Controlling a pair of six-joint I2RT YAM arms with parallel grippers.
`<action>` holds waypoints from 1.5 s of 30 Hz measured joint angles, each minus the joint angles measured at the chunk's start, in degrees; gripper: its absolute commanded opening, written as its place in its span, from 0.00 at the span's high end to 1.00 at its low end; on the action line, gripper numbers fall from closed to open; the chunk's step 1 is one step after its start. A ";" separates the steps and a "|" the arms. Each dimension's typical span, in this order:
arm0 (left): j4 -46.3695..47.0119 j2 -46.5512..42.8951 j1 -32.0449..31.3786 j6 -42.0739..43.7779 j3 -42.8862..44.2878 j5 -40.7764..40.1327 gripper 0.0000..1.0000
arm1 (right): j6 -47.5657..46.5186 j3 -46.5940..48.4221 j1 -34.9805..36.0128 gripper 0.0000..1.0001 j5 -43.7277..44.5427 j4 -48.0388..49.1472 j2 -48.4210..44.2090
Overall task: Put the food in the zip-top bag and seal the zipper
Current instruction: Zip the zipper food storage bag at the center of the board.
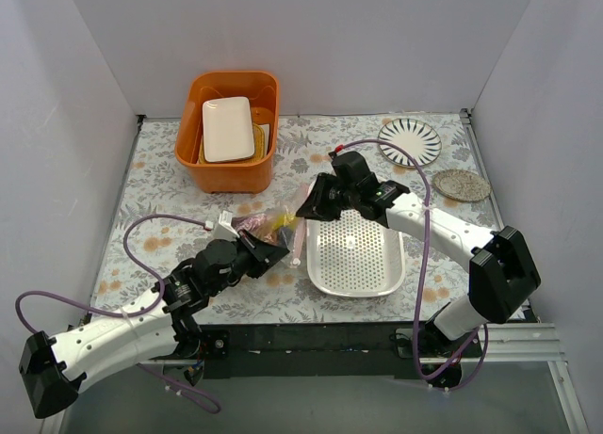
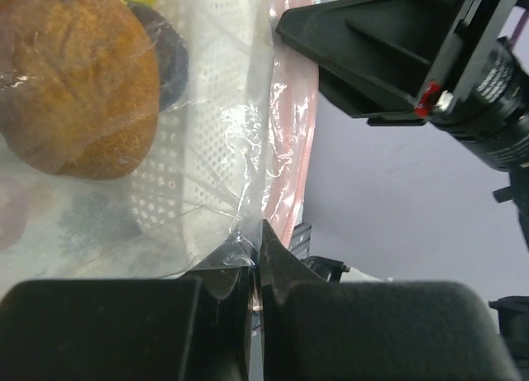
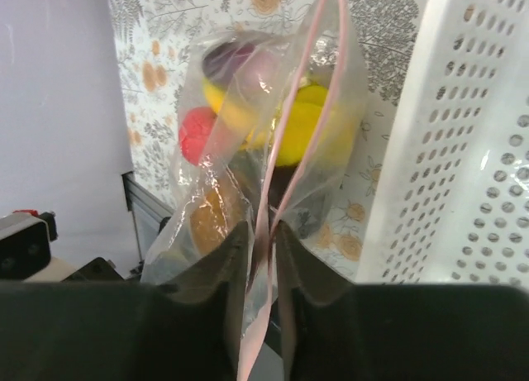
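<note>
The clear zip-top bag [image 1: 276, 229] hangs between my two grippers, just left of the white perforated basket [image 1: 356, 255]. The food is inside it: yellow pieces [image 3: 291, 129], a red round fruit [image 3: 197, 133], a brown piece [image 2: 70, 83] and dark purple bits. My left gripper [image 2: 256, 265] is shut on the bag's clear edge beside the pink zipper [image 2: 291, 108]. My right gripper [image 3: 263, 236] is shut on the pink zipper strip [image 3: 285, 150] at the bag's mouth, which still gapes above the jaws. In the top view my left gripper [image 1: 273, 250] is at the bag's near end and my right gripper [image 1: 306, 208] at its far end.
An orange bin [image 1: 231, 128] holding a white plate [image 1: 228, 128] stands at the back left. A striped plate [image 1: 410, 140] and a speckled saucer [image 1: 462, 184] lie at the back right. Grey walls close in three sides.
</note>
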 measured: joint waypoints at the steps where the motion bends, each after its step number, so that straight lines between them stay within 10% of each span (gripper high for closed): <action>1: 0.02 0.20 0.00 0.00 -0.39 0.55 1.00 | -0.20 -0.02 0.00 0.92 0.09 -0.66 0.07; 13: 1.03 0.59 0.00 -0.02 -2.56 3.48 1.00 | -3.96 -0.31 -0.04 0.99 1.42 -4.98 0.09; 18: 1.62 -2.23 0.11 -0.15 -6.80 3.78 1.00 | -4.39 -1.40 -0.44 0.38 -0.44 -4.87 0.07; 23: 0.48 -3.08 0.09 -0.13 -8.22 3.56 1.00 | -5.46 -2.03 -2.05 0.21 -0.81 -3.82 -0.92; 34: 2.58 -0.50 0.09 -0.13 -8.20 2.54 1.00 | -3.30 -14.56 -1.01 0.27 -1.42 -5.03 -20.52; 45: 4.92 1.31 0.09 -0.13 -7.69 2.14 1.00 | 2.16 -17.88 10.86 0.47 -5.44 -0.79 -17.53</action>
